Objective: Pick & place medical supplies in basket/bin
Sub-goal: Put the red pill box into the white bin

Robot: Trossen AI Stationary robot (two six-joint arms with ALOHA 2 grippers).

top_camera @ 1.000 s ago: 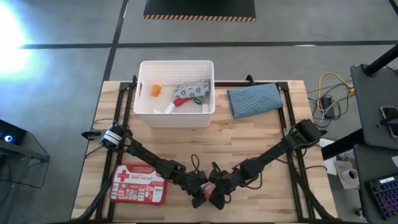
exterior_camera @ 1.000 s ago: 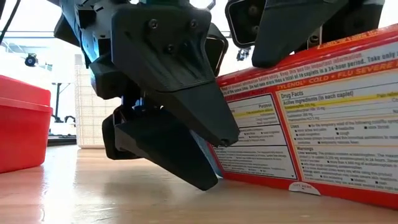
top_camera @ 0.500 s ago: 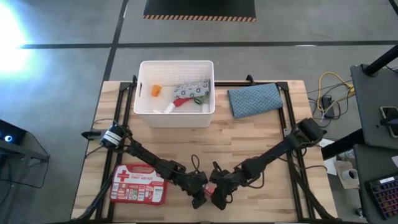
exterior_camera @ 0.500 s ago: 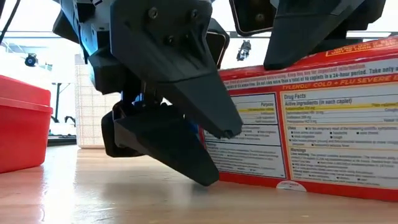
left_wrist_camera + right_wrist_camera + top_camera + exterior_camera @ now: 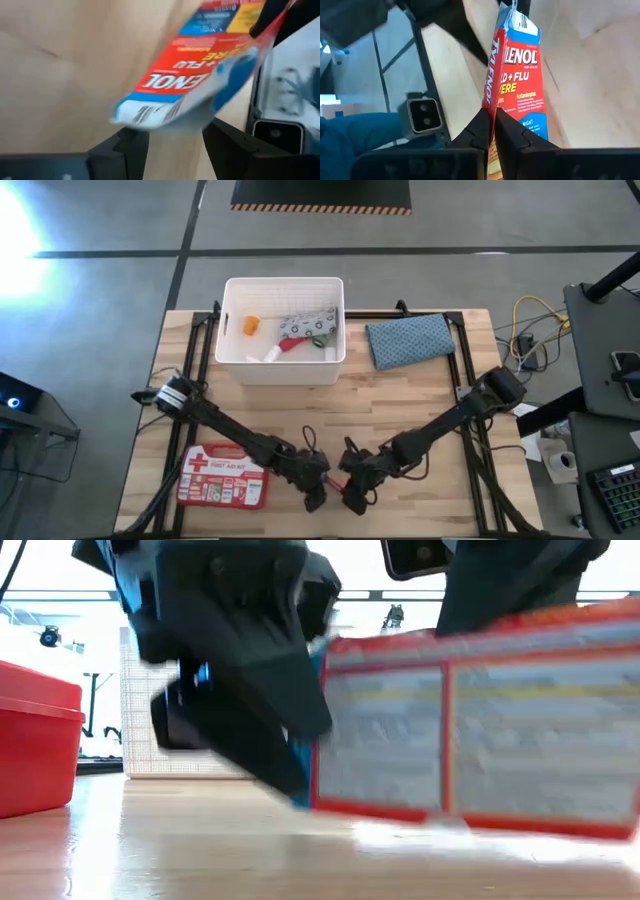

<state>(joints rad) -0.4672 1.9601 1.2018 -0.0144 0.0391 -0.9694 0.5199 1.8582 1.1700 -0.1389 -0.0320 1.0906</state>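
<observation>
A red-white medicine box (image 5: 470, 740) hangs near the table's front edge, between my two grippers, also in the right wrist view (image 5: 520, 65). My right gripper (image 5: 492, 114) is shut on it, near the front edge (image 5: 352, 492). My left gripper (image 5: 175, 139) stands open just left of the box (image 5: 316, 498). The box's end (image 5: 150, 112) lies just past its fingertips, and I cannot tell whether they touch. The red first-aid case (image 5: 222, 476) lies flat at front left. The white bin (image 5: 285, 282) at the far side holds several small supplies. My right gripper pinches a thin edge of the box at its near end (image 5: 493, 102) between its two fingers. The fingers lie along the box, which reaches away from them. In the low view its long lower edge (image 5: 400, 812) runs about level, close over the table; whether it touches there I cannot tell.
A blue-grey cloth pouch (image 5: 408, 340) lies right of the bin. The first-aid case (image 5: 35, 735) stands close to the left arm. Bare wood stretches between the grippers and the bin. Black rails run along the table's left and right edges.
My left gripper has moved only a little and is still right beside the box. The box, tilted with a low corner at the table before, has swung to about level and its lower edge has risen a little.
</observation>
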